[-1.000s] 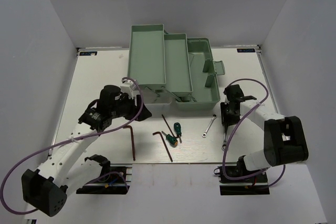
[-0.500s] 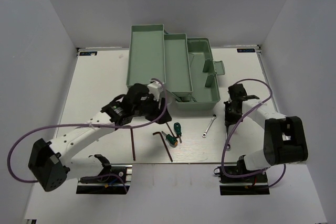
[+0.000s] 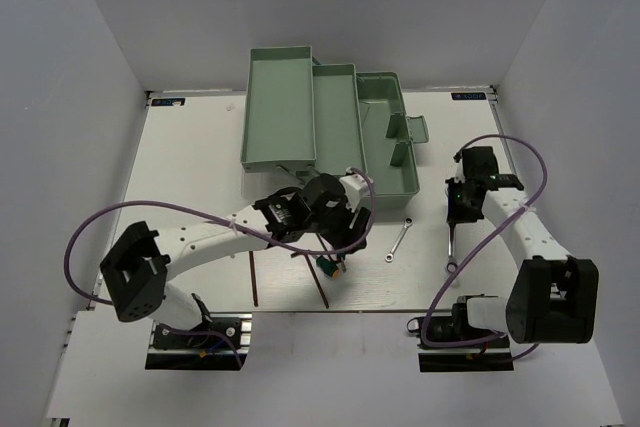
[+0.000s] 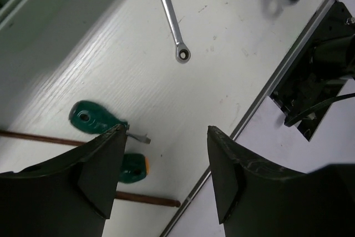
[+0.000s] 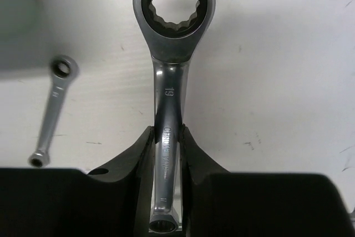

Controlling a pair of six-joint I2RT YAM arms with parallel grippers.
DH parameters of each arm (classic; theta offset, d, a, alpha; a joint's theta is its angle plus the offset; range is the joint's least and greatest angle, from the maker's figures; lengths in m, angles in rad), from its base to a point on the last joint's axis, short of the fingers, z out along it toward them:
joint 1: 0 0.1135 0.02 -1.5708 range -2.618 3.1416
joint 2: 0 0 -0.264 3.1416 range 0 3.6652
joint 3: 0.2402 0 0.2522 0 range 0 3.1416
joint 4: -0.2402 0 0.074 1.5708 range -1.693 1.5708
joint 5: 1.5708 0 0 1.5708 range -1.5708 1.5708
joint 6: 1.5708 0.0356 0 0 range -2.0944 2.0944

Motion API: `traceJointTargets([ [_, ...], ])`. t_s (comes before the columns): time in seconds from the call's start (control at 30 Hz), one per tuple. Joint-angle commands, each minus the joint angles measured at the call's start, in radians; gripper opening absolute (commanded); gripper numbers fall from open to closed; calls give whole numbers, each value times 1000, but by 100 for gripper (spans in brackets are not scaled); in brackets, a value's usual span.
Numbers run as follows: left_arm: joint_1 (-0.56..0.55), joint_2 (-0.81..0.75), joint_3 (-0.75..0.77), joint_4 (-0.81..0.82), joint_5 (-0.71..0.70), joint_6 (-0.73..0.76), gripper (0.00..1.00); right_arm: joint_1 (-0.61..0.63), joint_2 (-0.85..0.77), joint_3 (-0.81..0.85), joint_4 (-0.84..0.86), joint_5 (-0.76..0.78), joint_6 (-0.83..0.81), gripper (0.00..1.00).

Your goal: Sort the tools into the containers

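1. The right gripper [image 5: 166, 137] is clamped on the shank of the large wrench [image 5: 169, 81], right of the toolbox trays [image 3: 281, 112].
2. The wrench runs straight out of the jaws, ring head toward the near edge of the table [image 3: 190, 177].
3. The left arm reaches across to centre, with the left gripper [image 4: 166, 137] spread open over the green screwdrivers [image 4: 94, 119].

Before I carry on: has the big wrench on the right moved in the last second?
Yes. The big wrench has shifted right, away from the small wrench, which has stayed put below the toolbox.
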Motion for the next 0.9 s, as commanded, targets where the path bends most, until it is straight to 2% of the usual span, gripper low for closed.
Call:
traceJointTargets([
  [0.0, -35, 27, 35, 83, -33, 36, 71, -14, -60, 137, -2, -68, -67, 0],
  [0.1, -64, 64, 10, 140, -51, 45, 75, -12, -37, 276, -19, -227, -124, 0],
  [0.17, -79, 82, 1, 161, -74, 56, 75, -5, 46, 431, -57, -312, -125, 0],
  [0.2, -102, 108, 1, 174, -91, 56, 75, -4, 70, 474, -82, -409, -124, 0],
  [0.3, -127, 156, 48, 174, -157, 56, 76, 12, 196, 649, -87, -502, -82, 0],
  [0.4, -157, 239, 114, 146, -275, 45, 76, 29, 346, 820, -67, -544, -20, 0],
  [0.57, -177, 340, 177, 157, -357, 22, 80, 66, 567, 1081, -94, -596, 79, 0],
  [0.6, -177, 367, 188, 157, -378, 13, 80, 72, 653, 1126, -99, -620, 88, 0],
  [0.7, -177, 389, 206, 166, -399, 4, 80, 112, 739, 1197, -96, -578, 93, 0],
  [0.83, -177, 421, 231, 197, -399, 13, 81, 138, 785, 1200, -53, -545, 82, 0],
  [0.87, -177, 446, 246, 197, -399, 13, 81, 138, 790, 1209, -65, -544, 80, 30],
])
